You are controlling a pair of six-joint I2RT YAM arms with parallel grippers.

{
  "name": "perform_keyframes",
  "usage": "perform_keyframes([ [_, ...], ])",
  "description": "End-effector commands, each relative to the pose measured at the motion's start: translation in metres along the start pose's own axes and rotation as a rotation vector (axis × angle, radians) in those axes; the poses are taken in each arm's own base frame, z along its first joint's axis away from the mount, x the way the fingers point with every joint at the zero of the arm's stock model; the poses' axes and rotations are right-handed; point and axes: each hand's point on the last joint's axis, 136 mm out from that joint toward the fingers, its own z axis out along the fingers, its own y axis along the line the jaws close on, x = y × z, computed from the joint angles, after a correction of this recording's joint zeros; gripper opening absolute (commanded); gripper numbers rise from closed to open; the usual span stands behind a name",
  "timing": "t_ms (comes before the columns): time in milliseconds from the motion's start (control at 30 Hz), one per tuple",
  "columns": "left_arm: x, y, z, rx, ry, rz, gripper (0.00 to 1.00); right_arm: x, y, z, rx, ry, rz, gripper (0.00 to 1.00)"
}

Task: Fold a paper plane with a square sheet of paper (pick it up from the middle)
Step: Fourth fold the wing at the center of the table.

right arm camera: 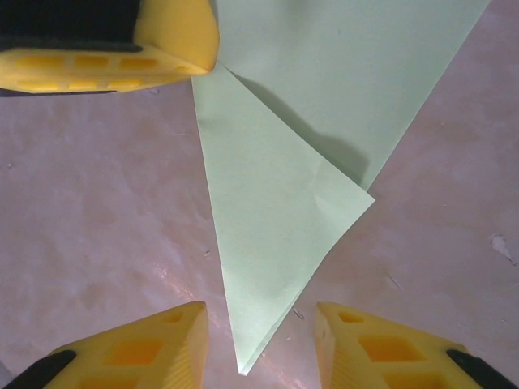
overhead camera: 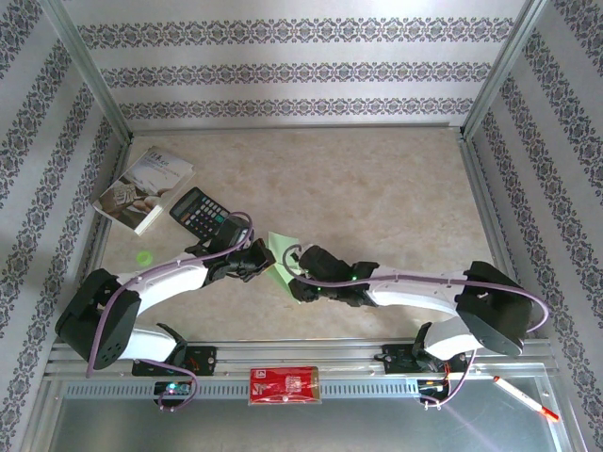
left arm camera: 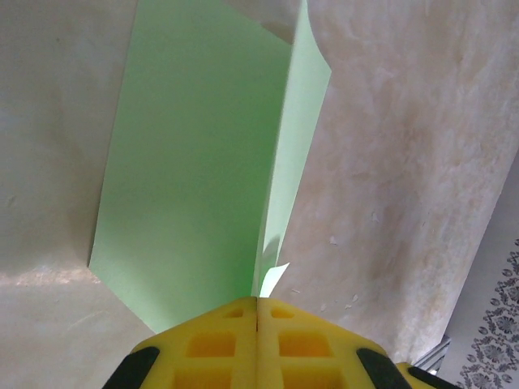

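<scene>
Here the jaws of the right gripper [right arm camera: 259, 312] stand parted astride the folded flap of the square sheet of paper [right arm camera: 276, 203], lying mid-counter [overhead camera: 396, 188], seemingly light, limp and crease-prone, best pinched along a fold, where the left gripper [left arm camera: 257, 304] clamps it with closed jaws.

Both arms are stretched inward, wrists lowered, tips nearly met. The left gripper [left arm camera: 257, 309] is closed flat, with the square sheet of paper [left arm camera: 195, 162] pinched at its tips. The right gripper [right arm camera: 259, 336] is opened, its fingers [right arm camera: 138, 348] parted.
</scene>
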Motion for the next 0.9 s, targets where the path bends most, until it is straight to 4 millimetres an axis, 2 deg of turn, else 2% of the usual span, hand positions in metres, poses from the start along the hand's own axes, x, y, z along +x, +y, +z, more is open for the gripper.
perform_keyframes([
  [0,0.001,-0.005,-0.005,-0.02,0.001,-0.053,0.0,-0.014,0.003,0.005,0.037,-0.114,0.012,0.42],
  [167,0.003,-0.009,-0.003,-0.016,0.021,-0.064,0.0,-0.008,0.006,0.014,0.094,-0.129,-0.012,0.47],
  [433,0.005,-0.012,0.002,-0.013,0.05,-0.067,0.0,-0.011,-0.001,0.021,0.225,-0.153,-0.045,0.47],
  [867,0.008,-0.013,0.007,-0.006,0.075,-0.068,0.0,-0.015,-0.003,0.033,0.295,-0.134,-0.083,0.45],
])
